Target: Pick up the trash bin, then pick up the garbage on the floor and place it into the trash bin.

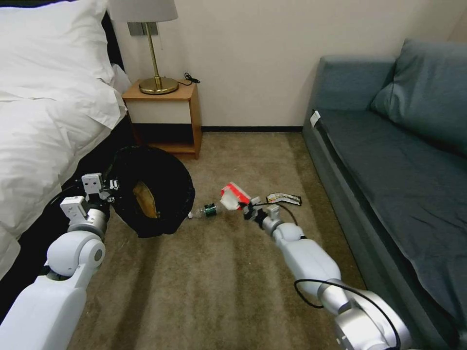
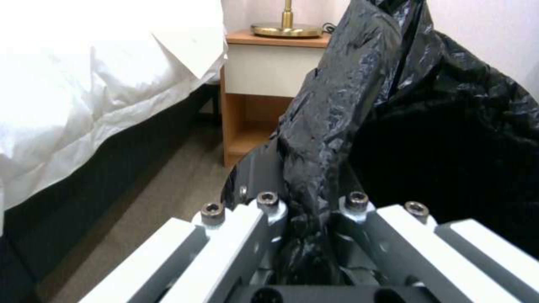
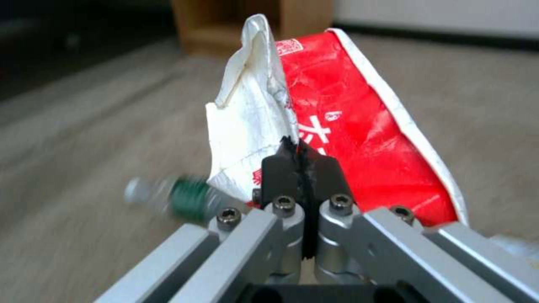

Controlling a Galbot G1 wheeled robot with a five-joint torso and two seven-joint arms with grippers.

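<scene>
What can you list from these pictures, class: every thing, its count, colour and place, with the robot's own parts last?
trash bin: one, black-bagged, tilted, held off the carpet beside the bed
brown paper: one, inside the bin
red-and-white packet: one, pinched in the right gripper
clear bottle: one, green label, on the carpet between bin and packet
black-white-yellow wrapper: one, flat on the carpet near the sofa
carpet: beige-brown
bed: one, white linen, robot's left
nightstand: one, wooden, by the wall
lamp: one, brass base, on the nightstand
sofa: one, blue-grey, robot's right
left gripper: shut on the bin's bagged rim
right gripper: shut on the packet
</scene>
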